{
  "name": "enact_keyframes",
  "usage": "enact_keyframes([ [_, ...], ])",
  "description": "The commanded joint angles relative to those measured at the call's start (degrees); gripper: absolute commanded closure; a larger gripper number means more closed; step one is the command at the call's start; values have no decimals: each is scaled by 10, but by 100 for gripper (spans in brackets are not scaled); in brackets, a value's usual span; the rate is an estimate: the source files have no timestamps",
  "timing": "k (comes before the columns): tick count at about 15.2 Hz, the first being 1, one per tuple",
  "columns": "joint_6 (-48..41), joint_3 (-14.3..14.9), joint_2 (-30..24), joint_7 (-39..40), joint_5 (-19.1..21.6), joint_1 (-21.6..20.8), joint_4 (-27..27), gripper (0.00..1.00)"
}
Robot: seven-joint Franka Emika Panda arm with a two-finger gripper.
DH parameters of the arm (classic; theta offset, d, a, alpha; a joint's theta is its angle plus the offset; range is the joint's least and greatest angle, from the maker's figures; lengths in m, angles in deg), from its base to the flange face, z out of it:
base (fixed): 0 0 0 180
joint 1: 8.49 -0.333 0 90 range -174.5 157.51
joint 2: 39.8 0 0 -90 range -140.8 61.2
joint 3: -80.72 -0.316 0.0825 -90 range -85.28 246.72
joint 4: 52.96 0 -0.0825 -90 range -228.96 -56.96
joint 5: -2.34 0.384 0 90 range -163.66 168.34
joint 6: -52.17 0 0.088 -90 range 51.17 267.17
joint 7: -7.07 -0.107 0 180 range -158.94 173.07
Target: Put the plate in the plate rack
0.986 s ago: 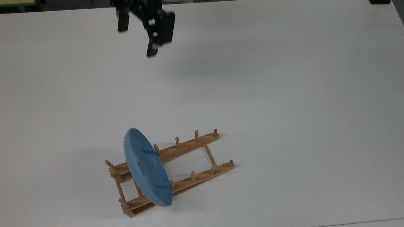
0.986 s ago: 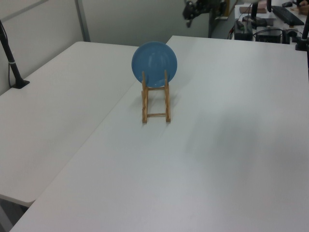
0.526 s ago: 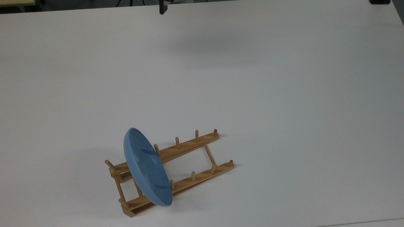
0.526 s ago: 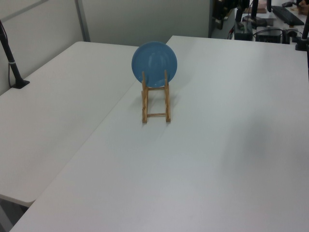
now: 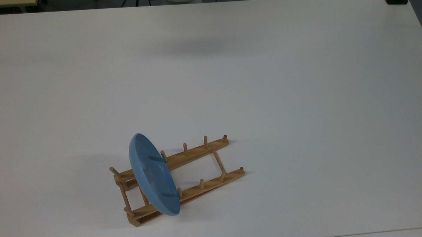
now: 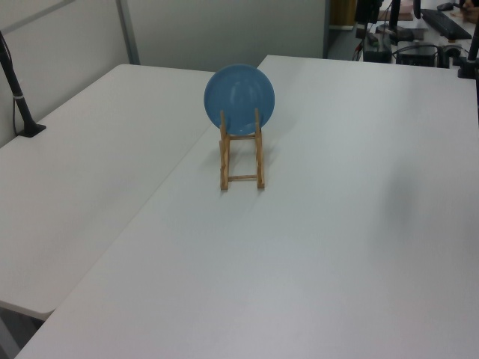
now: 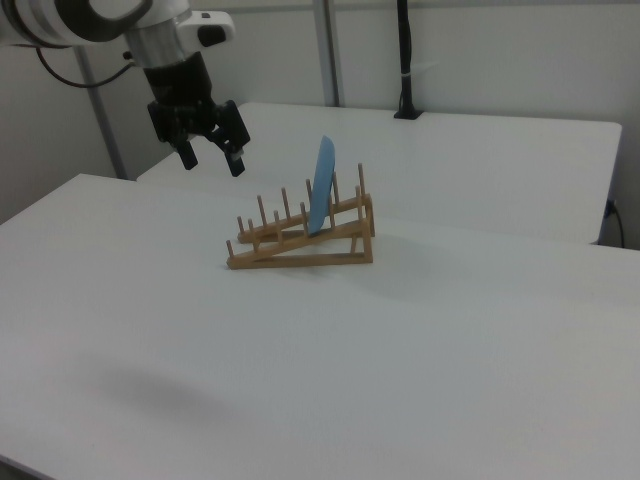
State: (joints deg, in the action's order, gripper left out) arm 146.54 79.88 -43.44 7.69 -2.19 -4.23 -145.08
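Plate (image 5: 152,175) seated on edge in rack (image 5: 191,171), between pegs (image 5: 185,147), close to the raised end. In the top view: plate toward the top view's left end of rack, tilted, upper rim leaning toward the top view's left, lower rim down between the two rails. In the left view: plate (image 6: 239,98) face-on at the far end of rack (image 6: 241,157), rails running toward the camera, two pegs crossing its lower face. In the right view: plate (image 7: 321,187) seen edge-on, near upright, toward the right view's right end of rack (image 7: 300,240), at the taller end of the sloped rails.

Rack resting on white table (image 5: 266,95), nothing else touching it.

Gripper (image 7: 210,158) visible in the right view, raised above the table, well apart from rack and plate, on the right view's left of them. Fingers (image 7: 236,161) pointing down, spread with a clear gap, holding nothing.

Second table (image 6: 90,172) butted against the first along the left view's left. Black post (image 7: 404,60) standing at the far edge in the right view.
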Motion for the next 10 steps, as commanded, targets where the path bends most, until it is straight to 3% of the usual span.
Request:
enact_keyframes([
  [1,1,10,-18,32,18,-2,-17,0],
  [10,1,16,-18,32,31,-2,-16,0],
])
